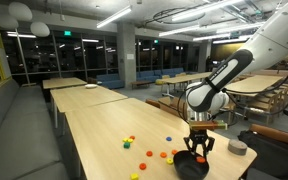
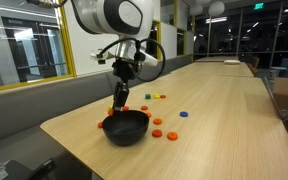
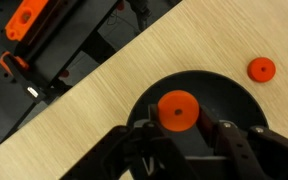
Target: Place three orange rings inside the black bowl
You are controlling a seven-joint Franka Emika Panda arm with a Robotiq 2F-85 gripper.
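Tabletop scene, read from the near edge to the far end. The black bowl stands nearest, close to the end of the long wooden table. Directly above it hangs the gripper, its claw narrowed onto one gripped orange ring. The wrist view shows this ring between the two fingers, centred over the bowl's dark interior. Loose orange rings lie on the wood just to the right of the bowl in an exterior view, apart from its wall. Beyond them rests a blue piece, and farther still a small cluster of yellow and green pieces. A grey round container sits to the right of the bowl in an exterior view, near the table edge.
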